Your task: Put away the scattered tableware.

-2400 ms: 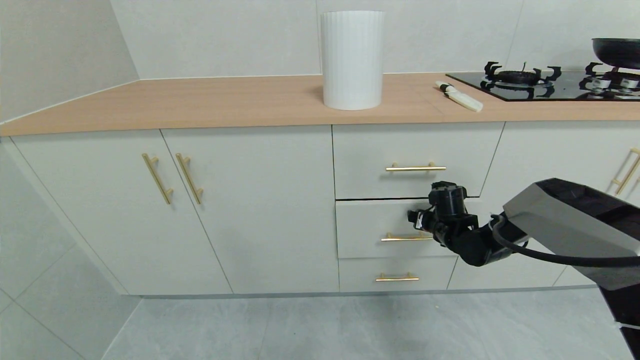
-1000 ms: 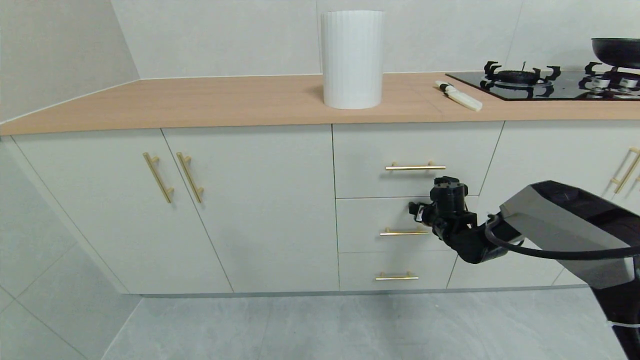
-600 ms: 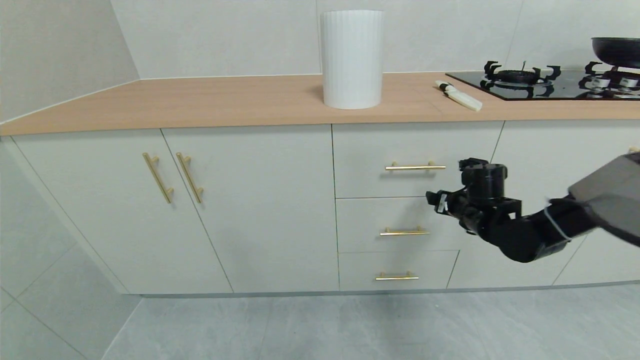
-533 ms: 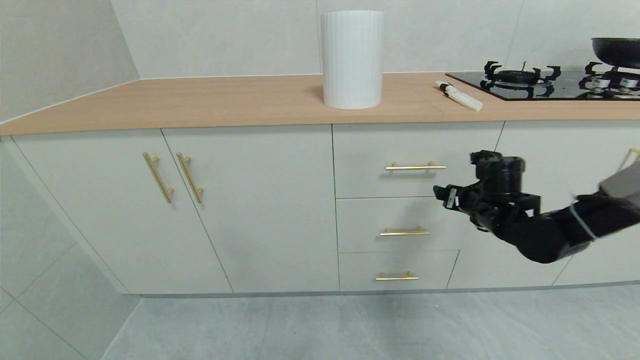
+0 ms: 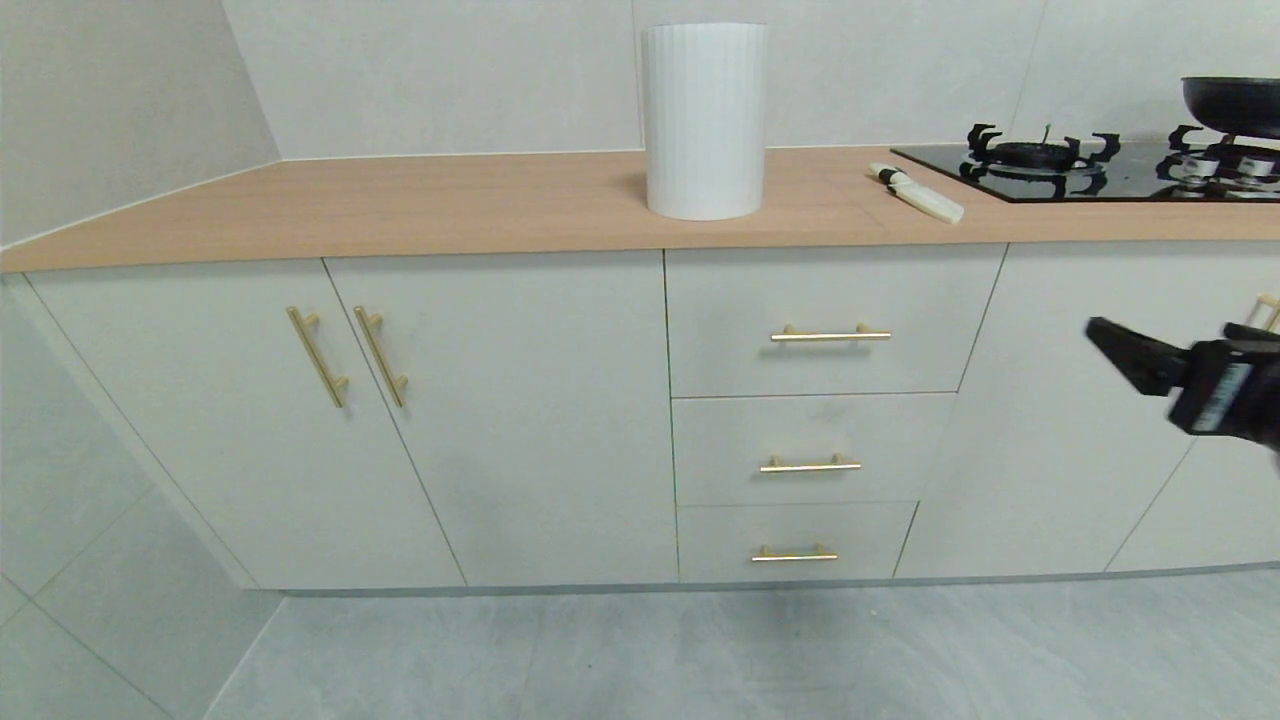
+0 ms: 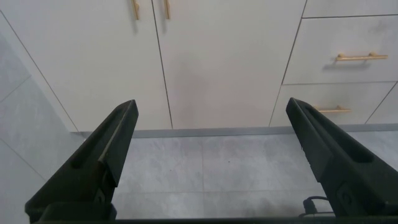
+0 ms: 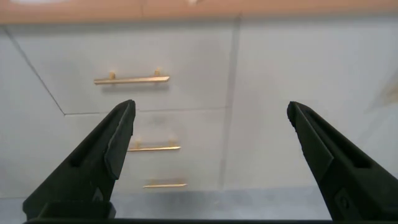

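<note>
We see a slim cream knife (image 5: 917,192) lying flat on the wood-grain counter (image 5: 450,205), at three o'clock from a ribbed white cylinder (image 5: 705,120). The left jaws and right jaws gape wide, empty. The print on the right arm's white label (image 5: 1215,398) is too blurred to read.

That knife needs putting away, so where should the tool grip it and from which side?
Probably across its middle, from above: the knife lies flat and slanted on the counter, so only its narrow long sides offer purchase. Approach turned to match the slant.
</note>
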You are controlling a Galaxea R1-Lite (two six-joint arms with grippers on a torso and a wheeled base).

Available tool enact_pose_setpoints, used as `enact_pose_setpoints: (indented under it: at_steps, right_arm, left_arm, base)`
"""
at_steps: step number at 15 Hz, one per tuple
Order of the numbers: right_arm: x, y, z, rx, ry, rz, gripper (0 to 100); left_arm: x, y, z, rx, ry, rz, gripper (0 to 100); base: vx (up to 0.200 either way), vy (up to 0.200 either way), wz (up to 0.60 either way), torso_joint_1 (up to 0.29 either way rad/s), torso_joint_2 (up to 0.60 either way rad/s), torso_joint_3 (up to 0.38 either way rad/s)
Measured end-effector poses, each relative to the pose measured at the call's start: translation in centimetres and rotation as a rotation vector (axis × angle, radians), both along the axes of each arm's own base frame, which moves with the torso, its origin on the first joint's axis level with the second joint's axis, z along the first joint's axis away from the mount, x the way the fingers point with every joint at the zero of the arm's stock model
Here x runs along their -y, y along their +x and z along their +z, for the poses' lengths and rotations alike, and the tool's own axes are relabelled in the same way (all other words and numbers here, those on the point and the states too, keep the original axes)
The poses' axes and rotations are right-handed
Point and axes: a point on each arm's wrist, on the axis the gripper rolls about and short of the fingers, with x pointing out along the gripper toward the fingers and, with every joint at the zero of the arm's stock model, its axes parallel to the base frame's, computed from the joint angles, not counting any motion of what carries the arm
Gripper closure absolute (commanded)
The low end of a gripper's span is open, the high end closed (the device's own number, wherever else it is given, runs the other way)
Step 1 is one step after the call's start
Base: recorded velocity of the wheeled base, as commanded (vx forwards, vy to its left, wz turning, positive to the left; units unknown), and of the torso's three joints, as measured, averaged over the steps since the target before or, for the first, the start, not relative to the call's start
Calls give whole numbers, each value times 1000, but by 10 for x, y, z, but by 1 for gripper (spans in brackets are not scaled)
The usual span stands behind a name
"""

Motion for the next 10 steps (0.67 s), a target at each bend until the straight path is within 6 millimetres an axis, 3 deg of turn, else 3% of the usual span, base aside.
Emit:
enact_pose_setpoints:
  at_steps: [3,6,8,10]
  right_arm:
    - [33,-85,-1,40,-74,-45,0]
    - [56,-157,-24,34,-117,-140,0]
    - [61,-191,-43,42,-129,-202,0]
    - [61,-210,-59,67,-131,-242,0]
  left_arm:
    - [0,0,0,0,0,0,0]
    - [0,0,0,0,0,1,0]
    - [0,0,0,0,0,0,0]
    - [0,0,0,0,0,0,0]
  base:
    - [0,0,0,0,0,0]
    - [0,0,0,0,0,0]
    - [0,0,0,0,0,0]
    - [0,0,0,0,0,0]
